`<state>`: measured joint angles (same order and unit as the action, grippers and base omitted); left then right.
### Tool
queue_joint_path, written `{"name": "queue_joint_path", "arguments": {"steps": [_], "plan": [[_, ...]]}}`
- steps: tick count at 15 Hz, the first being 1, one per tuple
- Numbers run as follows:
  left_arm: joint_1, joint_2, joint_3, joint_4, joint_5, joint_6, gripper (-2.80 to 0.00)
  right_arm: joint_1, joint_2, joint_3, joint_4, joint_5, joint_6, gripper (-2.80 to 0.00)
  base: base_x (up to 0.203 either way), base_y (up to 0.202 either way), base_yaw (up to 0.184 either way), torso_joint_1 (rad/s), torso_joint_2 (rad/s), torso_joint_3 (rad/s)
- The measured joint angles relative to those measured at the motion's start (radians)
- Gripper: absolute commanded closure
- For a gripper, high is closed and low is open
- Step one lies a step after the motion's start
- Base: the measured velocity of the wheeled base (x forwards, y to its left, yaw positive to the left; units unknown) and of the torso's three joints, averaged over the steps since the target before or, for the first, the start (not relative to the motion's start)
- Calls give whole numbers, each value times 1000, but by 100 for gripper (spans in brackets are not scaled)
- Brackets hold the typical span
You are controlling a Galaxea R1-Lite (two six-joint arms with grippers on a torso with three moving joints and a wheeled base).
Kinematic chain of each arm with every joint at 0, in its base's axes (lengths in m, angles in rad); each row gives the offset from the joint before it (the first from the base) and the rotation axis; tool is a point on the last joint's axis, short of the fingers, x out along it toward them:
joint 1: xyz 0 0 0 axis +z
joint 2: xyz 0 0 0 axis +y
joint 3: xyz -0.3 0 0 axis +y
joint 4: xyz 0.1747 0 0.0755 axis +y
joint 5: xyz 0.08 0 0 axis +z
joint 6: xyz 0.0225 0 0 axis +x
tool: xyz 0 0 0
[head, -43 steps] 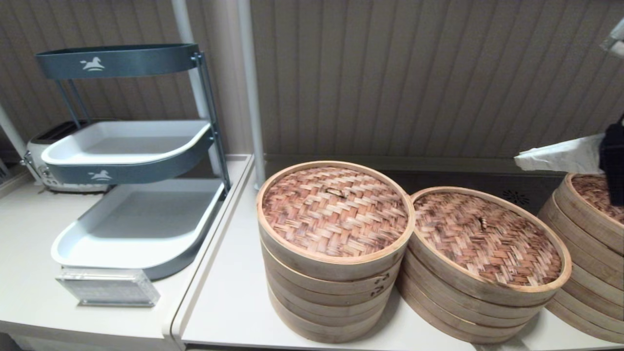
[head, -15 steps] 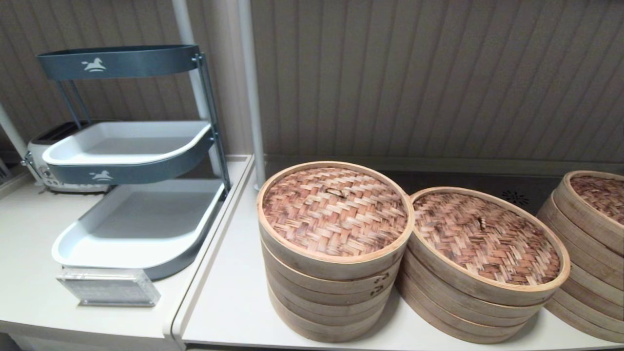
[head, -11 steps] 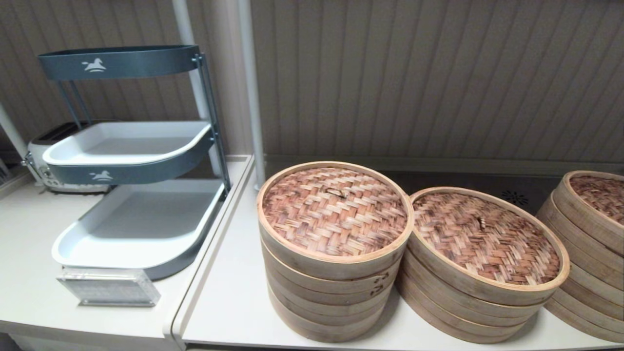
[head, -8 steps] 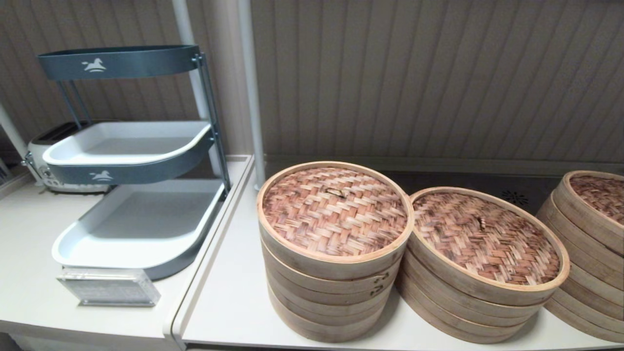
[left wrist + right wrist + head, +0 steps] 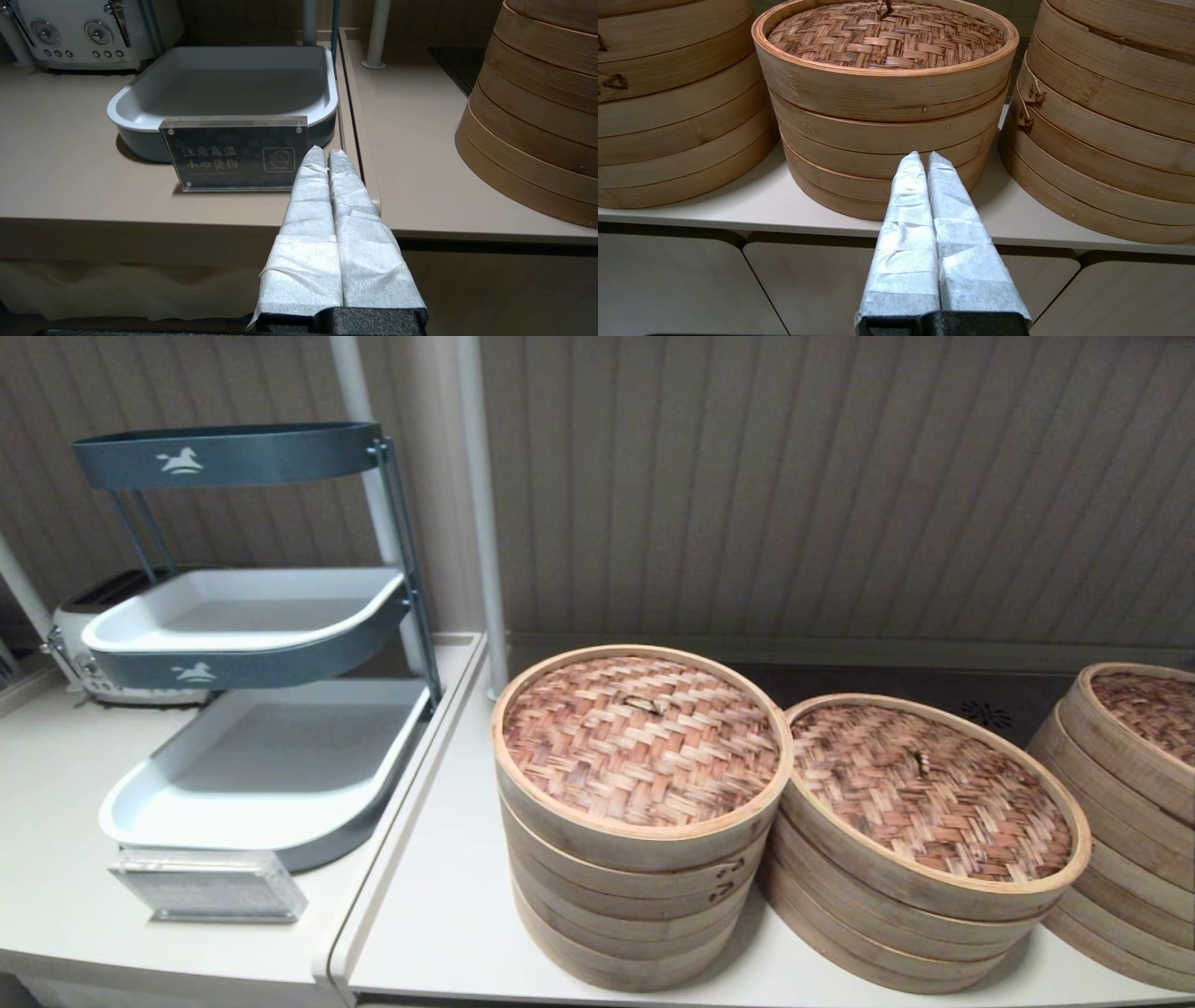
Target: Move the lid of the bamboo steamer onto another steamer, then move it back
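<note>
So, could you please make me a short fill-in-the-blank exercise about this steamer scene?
1. The left gripper is low in front of the counter, its fingers ____.
2. The right gripper points at the ____ of the three steamer stacks.
3. The bamboo steamer lid sits on the stack nearest the tiered ____ rack.
4. Each woven lid has a small ____ at its centre.

Missing words: shut; middle; tray; loop

Food-service kitchen or canteen serving line. Evidence: three stacks of bamboo steamers (image 5: 644, 821) sitting side by side on a beige counter (image 5: 439, 915); a tiered tray rack (image 5: 252, 635) standing beside them; a toaster (image 5: 84, 644) sitting behind it; an acrylic sign (image 5: 233, 154) carrying Chinese lettering and a bowl pictogram.
</note>
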<state>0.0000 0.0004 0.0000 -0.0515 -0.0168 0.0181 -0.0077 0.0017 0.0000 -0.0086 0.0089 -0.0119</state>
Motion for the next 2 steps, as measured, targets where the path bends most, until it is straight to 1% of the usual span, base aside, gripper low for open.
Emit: {"name": "queue_joint_path", "arguments": {"steps": [2], "plan": [[0,0,0,0,0,0,0,0,0,0,-10,-2,3,0,0,0,0,0,0,0]]}}
